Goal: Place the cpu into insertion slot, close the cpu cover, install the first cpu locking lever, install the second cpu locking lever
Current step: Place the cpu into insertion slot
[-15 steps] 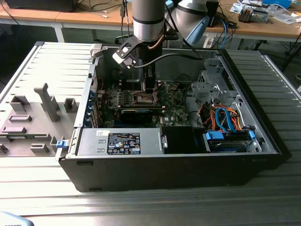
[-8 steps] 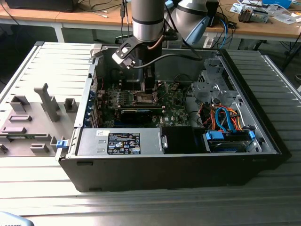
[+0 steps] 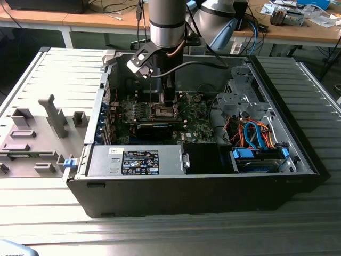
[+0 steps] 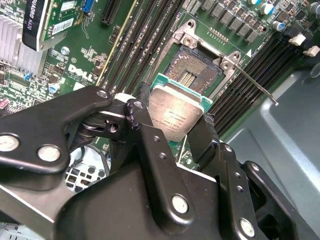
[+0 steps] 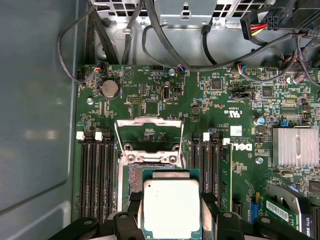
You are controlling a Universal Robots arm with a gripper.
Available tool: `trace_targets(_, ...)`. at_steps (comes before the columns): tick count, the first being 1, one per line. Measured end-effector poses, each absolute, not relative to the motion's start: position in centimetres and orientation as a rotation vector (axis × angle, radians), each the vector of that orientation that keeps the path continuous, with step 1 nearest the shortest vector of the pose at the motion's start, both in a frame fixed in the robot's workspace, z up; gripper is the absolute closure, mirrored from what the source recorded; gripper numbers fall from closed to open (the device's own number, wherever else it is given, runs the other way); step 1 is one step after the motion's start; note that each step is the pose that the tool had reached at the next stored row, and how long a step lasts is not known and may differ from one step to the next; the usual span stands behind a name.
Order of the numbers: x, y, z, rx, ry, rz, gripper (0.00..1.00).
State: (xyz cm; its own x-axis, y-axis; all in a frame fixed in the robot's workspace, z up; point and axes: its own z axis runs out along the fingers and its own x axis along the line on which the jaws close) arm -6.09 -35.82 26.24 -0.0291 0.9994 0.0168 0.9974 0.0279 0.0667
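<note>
Inside the open computer case [image 3: 186, 176], above the green motherboard [image 5: 150, 100], the gripper [image 4: 176, 112] hovers near the raised cpu cover [image 5: 148, 121] and bare insertion slot [image 4: 192, 72], clamped on two opposite edges of the cpu [image 5: 171, 205]. It looks light and stiff, and is likely delicate underneath, so the edges are the place to hold it.

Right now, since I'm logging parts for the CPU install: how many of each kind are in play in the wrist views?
cpu, held over the slot: 1
slot, bare: 1
cover, swung open: 1
gripper, shut on the cpu: 1
Total: 4
</note>
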Motion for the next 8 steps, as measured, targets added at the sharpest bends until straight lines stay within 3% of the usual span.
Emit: trace_targets(8,-6.36,-35.81,25.78,2.162,2.232,0.095,0.45)
